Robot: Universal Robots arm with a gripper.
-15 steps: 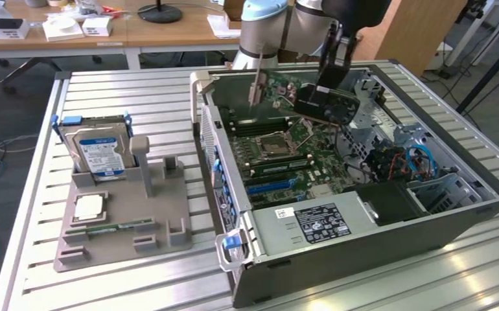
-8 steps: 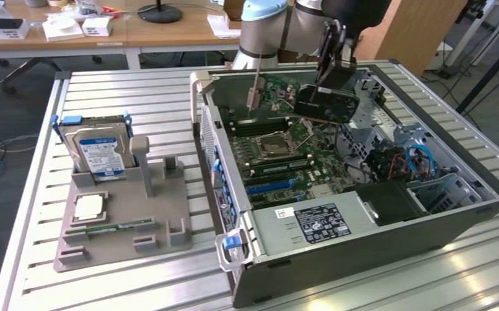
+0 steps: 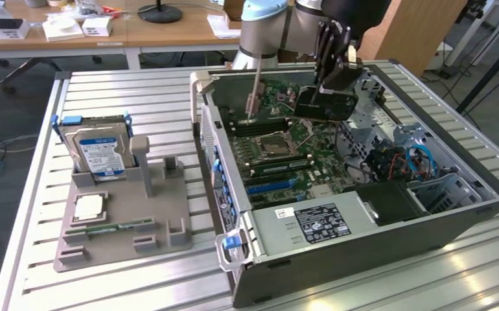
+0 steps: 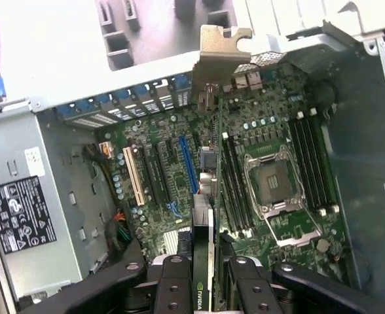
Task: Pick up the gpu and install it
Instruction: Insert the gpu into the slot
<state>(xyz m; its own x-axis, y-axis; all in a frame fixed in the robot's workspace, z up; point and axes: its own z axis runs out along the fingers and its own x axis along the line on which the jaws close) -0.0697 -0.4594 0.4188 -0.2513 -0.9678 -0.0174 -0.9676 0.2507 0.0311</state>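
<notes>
Grips the gpu [image 3: 319,107], a thin flat dark card with a silver metal bracket at one end, in the black gripper [image 3: 334,87] on the grey arm. Closed on the card's thin body from both sides, with the jaws at a middle width.

Holds the card in the air, tilted, over the far part of the large black open computer case [image 3: 457,217], above the green motherboard [image 3: 295,152]. Not yet touching the board.

In the wrist view, seen edge-on between the two black fingers [image 4: 176,288]. Points with the bracket toward the case wall with the row of slot openings. Lies just beside the long blue slot [image 4: 188,163], between it and the square silver processor socket [image 4: 275,180].

At the near end of the case, a grey power supply box with black label [image 3: 319,223].

On the exterior view's left, well apart from the case, a grey plastic holder tray [image 3: 141,207] on the slatted aluminium table [image 3: 128,91]. Standing upright at the tray's far end, a silver hard drive with blue label [image 3: 98,152]. Lying flat nearer, a square silver processor chip [image 3: 88,207], and just beside it on the near side a narrow green memory stick [image 3: 111,228].
</notes>
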